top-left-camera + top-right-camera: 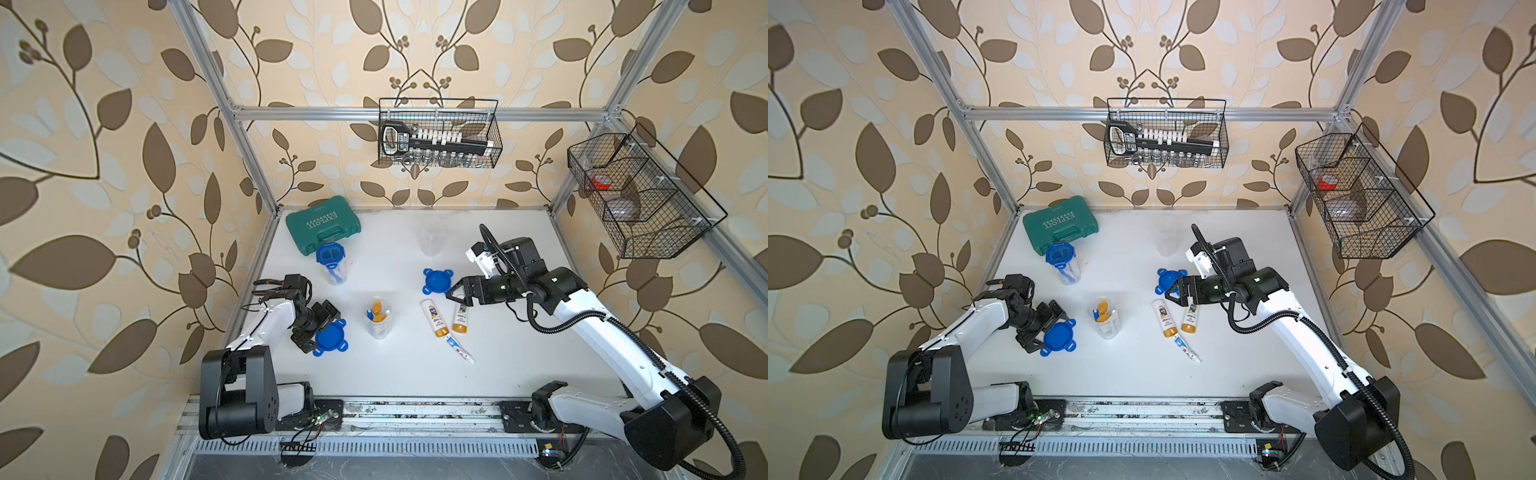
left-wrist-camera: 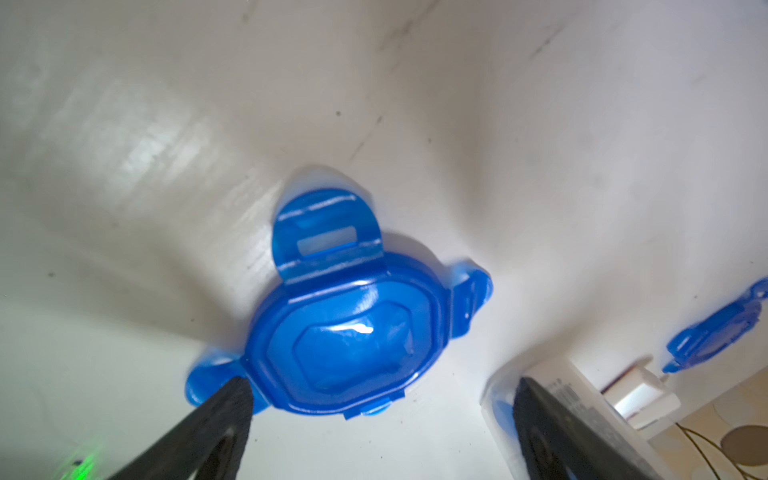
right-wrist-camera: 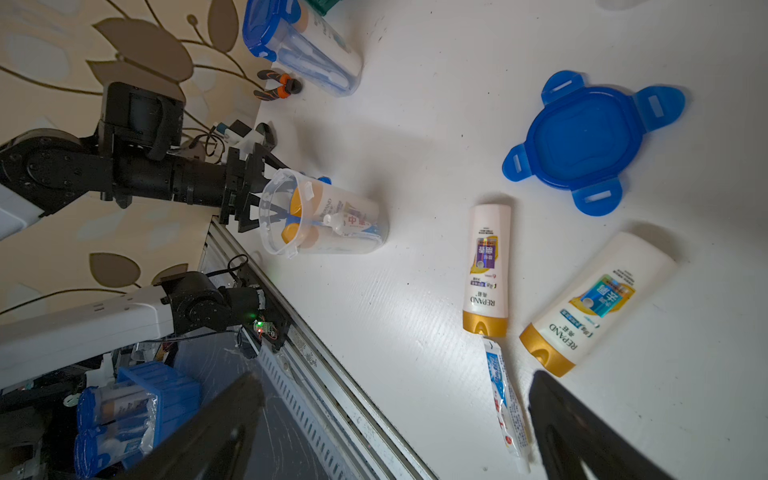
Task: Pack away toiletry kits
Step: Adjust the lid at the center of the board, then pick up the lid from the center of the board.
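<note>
My left gripper (image 1: 324, 333) (image 2: 380, 384) is open and low on the table, with a blue four-tab lid (image 1: 331, 337) (image 2: 345, 332) lying flat just in front of its fingertips. An open clear jar (image 1: 378, 318) (image 3: 324, 214) with gold-capped bottles, a tube and a blue toothbrush in it stands beside it. My right gripper (image 1: 455, 296) (image 3: 397, 378) hangs open and empty over two white bottles (image 1: 434, 318) (image 3: 486, 270) and a toothpaste tube (image 1: 459, 349) (image 3: 505, 399). A second blue lid (image 1: 437, 281) (image 3: 586, 137) lies behind them. A lidded, filled jar (image 1: 331, 259) and an empty jar (image 1: 430, 239) stand further back.
A green tool case (image 1: 323, 224) lies at the back left corner. Wire baskets hang on the back wall (image 1: 440, 133) and on the right wall (image 1: 640, 195). A metal rail (image 1: 415, 411) runs along the table's front edge. Orange-handled pliers (image 3: 278, 87) sit at the left edge.
</note>
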You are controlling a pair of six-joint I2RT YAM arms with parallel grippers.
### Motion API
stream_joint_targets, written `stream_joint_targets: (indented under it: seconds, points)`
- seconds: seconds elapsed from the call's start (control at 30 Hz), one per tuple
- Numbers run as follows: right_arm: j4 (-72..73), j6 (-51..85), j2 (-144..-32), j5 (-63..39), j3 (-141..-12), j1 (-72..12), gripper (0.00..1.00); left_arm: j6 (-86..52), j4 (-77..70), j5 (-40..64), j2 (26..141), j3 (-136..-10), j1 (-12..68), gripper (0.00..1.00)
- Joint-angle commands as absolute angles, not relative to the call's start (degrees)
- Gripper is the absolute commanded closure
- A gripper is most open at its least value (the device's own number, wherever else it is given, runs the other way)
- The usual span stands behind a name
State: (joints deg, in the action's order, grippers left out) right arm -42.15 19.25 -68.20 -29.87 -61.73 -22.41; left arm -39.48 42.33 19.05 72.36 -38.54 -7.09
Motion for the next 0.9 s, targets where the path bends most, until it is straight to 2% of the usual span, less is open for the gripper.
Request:
stream_joint_targets:
  seconds: [0.0, 0.1, 0.3, 0.6, 0.87]
  points:
    - [-41.31, 19.69, -67.51, -31.32, -60.65, -22.31, 0.00, -37.84, 48.07, 17.33, 71.19, -42.29, -6.52, 0.01]
    - [-40.86, 20.31, -67.32, -31.25, -60.54, -22.25, 0.00, -37.40, 50.47, 15.89, 74.98, -43.94, -4.69, 0.01]
    - [-40.35, 21.45, -66.56, -31.09, -60.19, -22.28, 0.00, -35.81, 55.03, 3.59, 80.50, -49.84, -1.40, 0.01]
    - [-41.21, 21.15, -66.19, -30.51, -60.95, -22.24, 0.00, -33.74, 43.70, 8.28, 82.18, -43.02, -1.35, 0.01]
    - [-41.50, 20.90, -66.43, -30.39, -60.93, -22.23, 0.00, -37.26, 37.22, 12.50, 76.80, -36.80, 0.87, 0.01]
